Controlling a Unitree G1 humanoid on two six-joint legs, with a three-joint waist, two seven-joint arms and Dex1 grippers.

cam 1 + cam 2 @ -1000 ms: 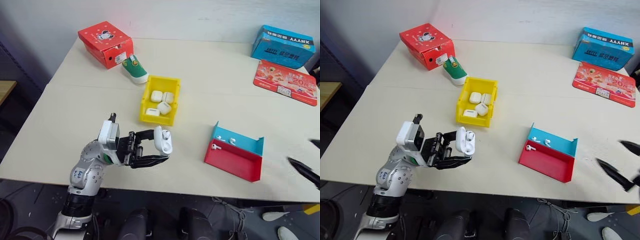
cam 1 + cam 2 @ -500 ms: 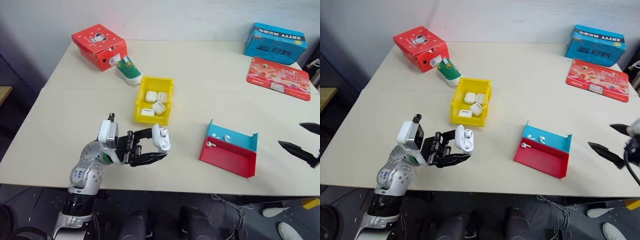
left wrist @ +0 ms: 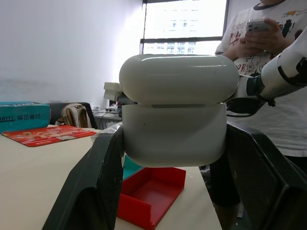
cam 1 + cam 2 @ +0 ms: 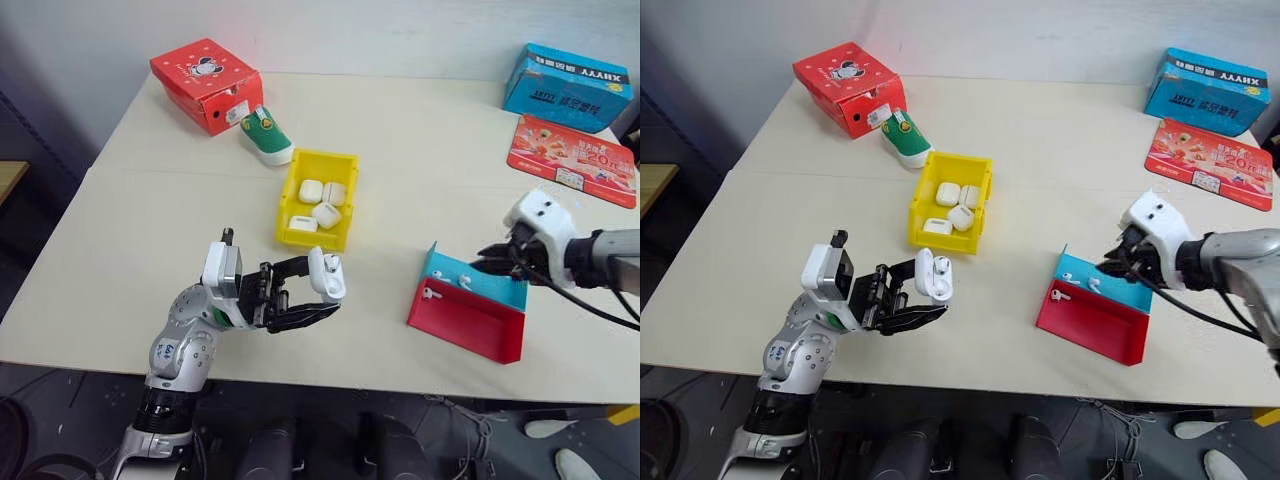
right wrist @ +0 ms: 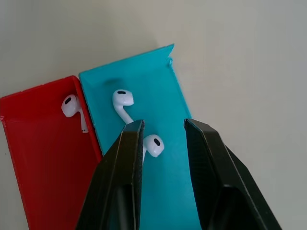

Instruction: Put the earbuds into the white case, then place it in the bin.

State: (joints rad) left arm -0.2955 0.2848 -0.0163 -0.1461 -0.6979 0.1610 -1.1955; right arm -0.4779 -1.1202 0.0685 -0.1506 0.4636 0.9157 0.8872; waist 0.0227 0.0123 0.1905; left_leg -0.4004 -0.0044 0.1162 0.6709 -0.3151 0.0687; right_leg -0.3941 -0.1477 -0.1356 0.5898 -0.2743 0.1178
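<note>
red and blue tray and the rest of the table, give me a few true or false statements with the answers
1. The left gripper holds a white case above the table. True.
2. The white case in that gripper lies in the yellow bin. False: it is held in the air, nearer the table's front edge than the bin.
3. Three earbuds lie in the tray: two in the blue half, one in the red half. True.
4. The right gripper is over the red box. False: it is over the tray's blue half, jaws apart beside an earbud.
5. The yellow bin has nothing in it. False: several white cases lie in it.
</note>
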